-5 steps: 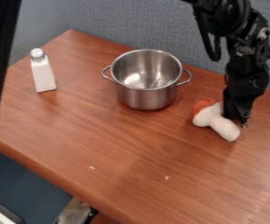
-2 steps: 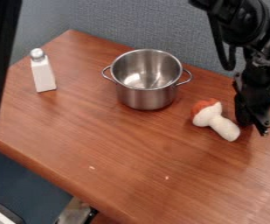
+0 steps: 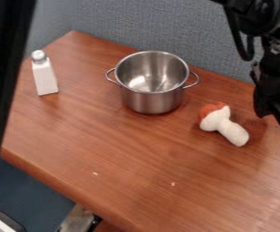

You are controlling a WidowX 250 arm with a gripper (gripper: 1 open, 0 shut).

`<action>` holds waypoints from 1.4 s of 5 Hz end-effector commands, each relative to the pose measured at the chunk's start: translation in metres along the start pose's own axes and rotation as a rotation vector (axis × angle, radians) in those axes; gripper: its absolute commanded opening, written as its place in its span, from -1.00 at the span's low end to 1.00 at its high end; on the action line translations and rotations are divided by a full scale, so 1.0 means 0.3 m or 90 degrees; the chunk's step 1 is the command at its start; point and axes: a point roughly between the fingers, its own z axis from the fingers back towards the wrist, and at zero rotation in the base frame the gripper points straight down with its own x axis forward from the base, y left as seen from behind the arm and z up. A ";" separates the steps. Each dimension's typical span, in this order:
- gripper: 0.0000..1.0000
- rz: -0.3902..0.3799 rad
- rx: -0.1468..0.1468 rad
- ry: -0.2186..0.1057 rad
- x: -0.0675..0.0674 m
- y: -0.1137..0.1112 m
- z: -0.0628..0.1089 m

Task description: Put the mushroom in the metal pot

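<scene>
With 12 o'clock taken as the top of the camera view, the mushroom (image 3: pixel 225 124) lies on its side on the brown tabletop (image 3: pixel 118 168), outside the metal pot (image 3: pixel 153 83). Long axis runs 11 to 5: reddish cap (image 3: pixel 210 112) at the 11 end, pale stem (image 3: pixel 233 133) running to its rounded tip at the 5 end. Cap faces roughly potward, slightly above the direct line; from the mushroom, the pot sits at 10 o'clock. The two are near each other, with bare wood between.

Dark fingers (image 3: pixel 274 114) are pressed together, tips low by the right edge of the view. Relative to the mushroom, they sit between 2 and 3 o'clock, a clear strip of wood separating them from the stem. The mushroom is outside their grip. Whether the tips touch the tabletop, the camera angle can't settle.

Pot is upright, mouth up, shiny inside, side handles at about 9 and 3 o'clock. White bottle (image 3: pixel 45 76) with a grey cap (image 3: pixel 38 55) stands at 9 o'clock from the pot, well apart, near the left edge of the tabletop. Grey wall (image 3: pixel 167 27) runs behind, on the 12 o'clock side.
</scene>
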 end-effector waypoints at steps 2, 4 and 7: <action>-1.00 0.052 -0.003 0.018 0.072 0.046 0.088; -1.00 0.008 -0.034 -0.036 0.009 0.052 0.275; -1.00 0.079 -0.012 -0.028 -0.041 -0.028 0.369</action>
